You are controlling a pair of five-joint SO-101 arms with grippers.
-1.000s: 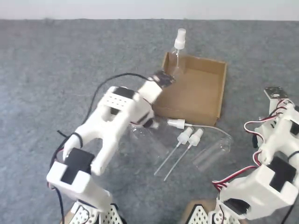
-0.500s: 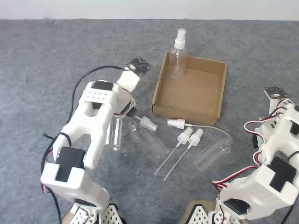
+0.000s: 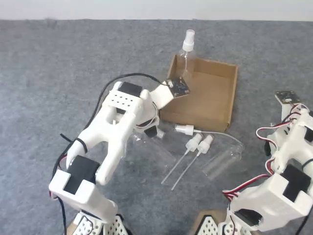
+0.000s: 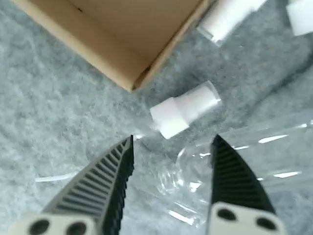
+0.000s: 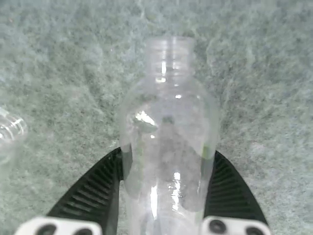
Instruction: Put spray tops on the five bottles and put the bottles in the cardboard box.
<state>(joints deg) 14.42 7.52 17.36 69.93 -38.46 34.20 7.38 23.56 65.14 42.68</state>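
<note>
Cardboard box (image 3: 210,98), four loose spray tops (image 3: 194,142)

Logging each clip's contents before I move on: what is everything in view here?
box: one, brown cardboard, far middle of the carpet.
standing bottle: one, clear with white spray top, upright in the box's far corner.
lying bottles: two seen, clear, on the carpet, one under the left gripper, one farther right.
held bottle: one, clear, uncapped, in the right gripper.
spray tops: four, white, lying by the box's near side.
carpet: one, grey, covering the table.
arms: two, white, near edge; left gripper open, right gripper shut on the held bottle.
</note>
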